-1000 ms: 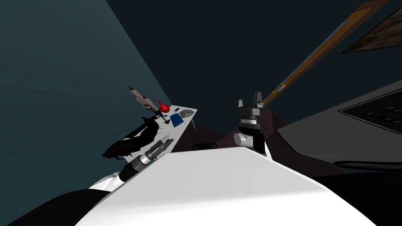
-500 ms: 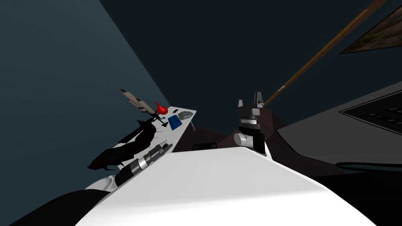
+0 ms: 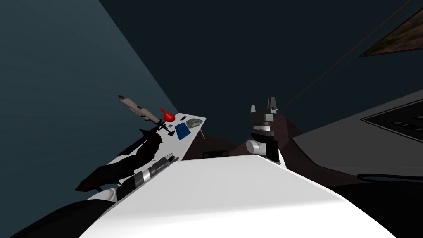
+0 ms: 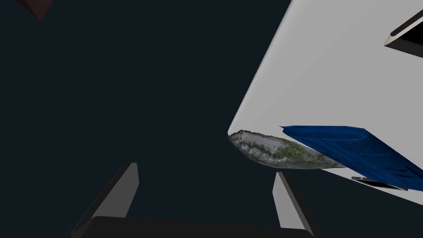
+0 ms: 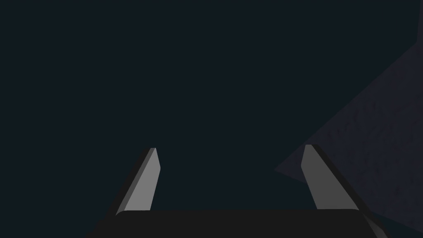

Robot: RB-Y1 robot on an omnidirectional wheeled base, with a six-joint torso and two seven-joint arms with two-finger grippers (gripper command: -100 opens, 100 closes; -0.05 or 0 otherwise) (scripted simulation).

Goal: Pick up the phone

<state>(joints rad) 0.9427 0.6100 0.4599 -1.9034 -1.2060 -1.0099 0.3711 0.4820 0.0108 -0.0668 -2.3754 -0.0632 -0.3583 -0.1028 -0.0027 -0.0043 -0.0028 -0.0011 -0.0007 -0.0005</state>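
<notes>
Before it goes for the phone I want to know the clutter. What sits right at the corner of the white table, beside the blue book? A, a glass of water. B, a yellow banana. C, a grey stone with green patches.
C: the left wrist view shows a grey stone with green patches lying at the corner of the white table, beside the blue book.

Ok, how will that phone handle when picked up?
The phone looks a thin, flat slab, so probably stiff and light. Lying flat on the white table, it should not roll, though its low edge may be hard to pinch.
</notes>
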